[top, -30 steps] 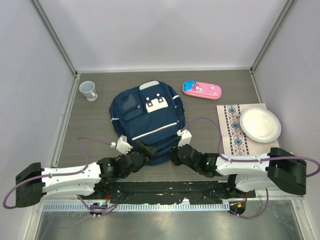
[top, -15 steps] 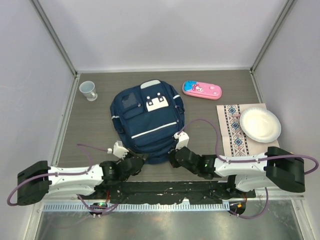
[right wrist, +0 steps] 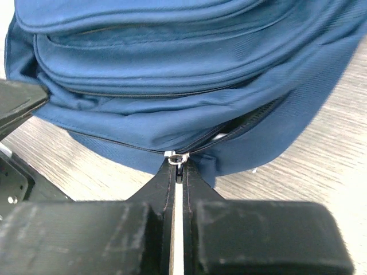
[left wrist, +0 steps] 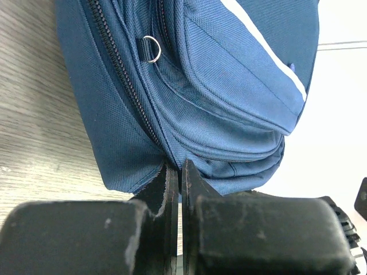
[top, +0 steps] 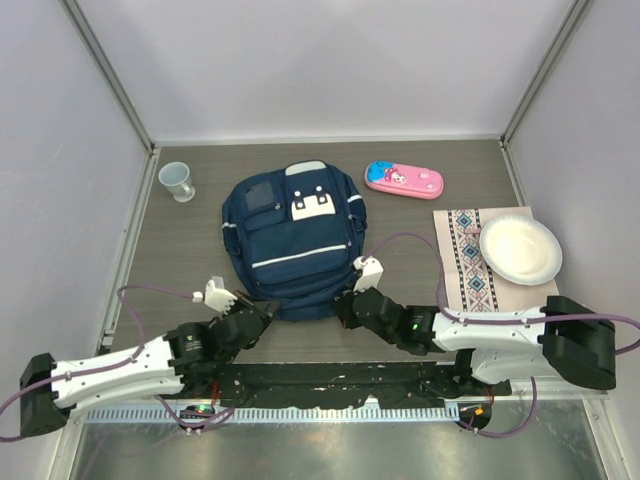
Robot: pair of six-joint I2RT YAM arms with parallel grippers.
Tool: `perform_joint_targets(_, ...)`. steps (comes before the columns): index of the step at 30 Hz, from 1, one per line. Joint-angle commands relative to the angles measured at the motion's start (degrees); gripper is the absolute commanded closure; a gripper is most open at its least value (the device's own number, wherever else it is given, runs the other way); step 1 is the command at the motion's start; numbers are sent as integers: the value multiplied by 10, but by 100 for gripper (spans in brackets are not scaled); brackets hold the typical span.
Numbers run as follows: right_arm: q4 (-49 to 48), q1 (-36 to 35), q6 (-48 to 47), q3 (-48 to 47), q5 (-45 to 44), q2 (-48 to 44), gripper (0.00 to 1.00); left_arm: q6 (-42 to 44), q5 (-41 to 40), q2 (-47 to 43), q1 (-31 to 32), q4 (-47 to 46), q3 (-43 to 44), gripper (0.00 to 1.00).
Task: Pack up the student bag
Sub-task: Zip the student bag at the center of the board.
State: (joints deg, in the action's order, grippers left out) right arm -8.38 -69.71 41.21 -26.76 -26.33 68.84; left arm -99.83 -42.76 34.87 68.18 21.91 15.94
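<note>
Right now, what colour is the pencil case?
The pencil case is pink; the top external view shows it best.

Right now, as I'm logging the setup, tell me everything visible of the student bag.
The student bag is a navy fabric backpack with white stripe trim, a white dotted patch and zipped front pockets. It lies flat, front up, on the table, top toward the robot. The right tool is shut on a zip pull at its near edge, where pale lining peeks out; the left tool is shut against its near-left corner.
</note>
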Motion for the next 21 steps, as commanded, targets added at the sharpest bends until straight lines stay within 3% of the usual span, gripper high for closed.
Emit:
perform_joint_targets(1, 67, 67, 5, 17, -62, -42, 99, 75, -77, -58, -33, 145, 6, 100)
perform_joint_targets(4, 77, 107, -1, 23, -43, -56, 99, 96, -76, -85, -41, 164, 9, 100)
perform_joint_targets(10, 65, 121, -16, 25, -15, -63, 99, 157, -70, -96, -55, 182, 33, 100)
perform_joint_targets(12, 39, 121, -12, 36, -2, -61, 99, 185, -55, -93, -55, 175, 48, 83)
perform_joint_targets(13, 34, 121, -10, 37, 14, -56, 99, 192, -49, -91, -55, 171, 52, 57)
perform_joint_targets(16, 21, 121, -7, 43, 26, -49, 99, 234, -34, -80, -55, 153, 74, 27)
perform_joint_targets(19, 14, 121, -3, 50, 31, -47, 99, 292, -28, -49, -55, 139, 110, 13)
perform_joint_targets(21, 9, 121, -1, 56, 32, -50, 99, 354, -12, -25, -55, 130, 148, 10)
